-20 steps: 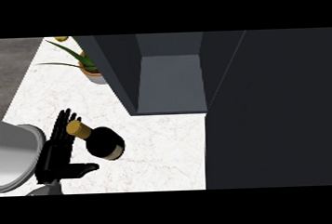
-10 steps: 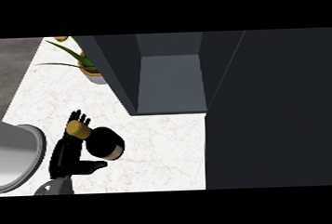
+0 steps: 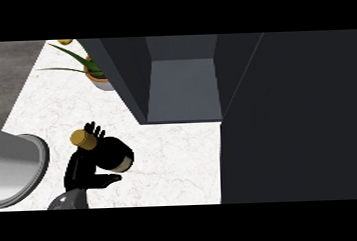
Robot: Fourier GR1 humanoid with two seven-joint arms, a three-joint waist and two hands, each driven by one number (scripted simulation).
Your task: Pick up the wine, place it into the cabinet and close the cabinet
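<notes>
our left hand (image 3: 85, 171) is at the lower left of the head view, black fingers (image 3: 95, 129) stretched out beside the wine (image 3: 108, 154) bottle and the thumb (image 3: 108, 180) sticking out toward the right underneath it. we do not hold the bottle yet; its dark body bulges out to the right of our palm and its gold cap (image 3: 83, 139) pokes out at the upper left, next to our fingertips. the bottle is still on the counter. our grey forearm (image 3: 68, 200) comes in from the lower edge below the hand. our right hand does not show.

the counter (image 3: 175, 157) is white with faint marbling. at its left edge sits the rim of a grey sink (image 3: 31, 167), close beside our hand. the cabinet (image 3: 181, 82) stands open at the top centre, a dark frame around a grey inner shelf, well apart from the wine. its dark door (image 3: 292, 118) fills the right side of the view. a potted plant (image 3: 95, 75) with long green leaves stands just left of the cabinet.

we count one hand, one wine bottle, one cabinet, one plant, one sink.
</notes>
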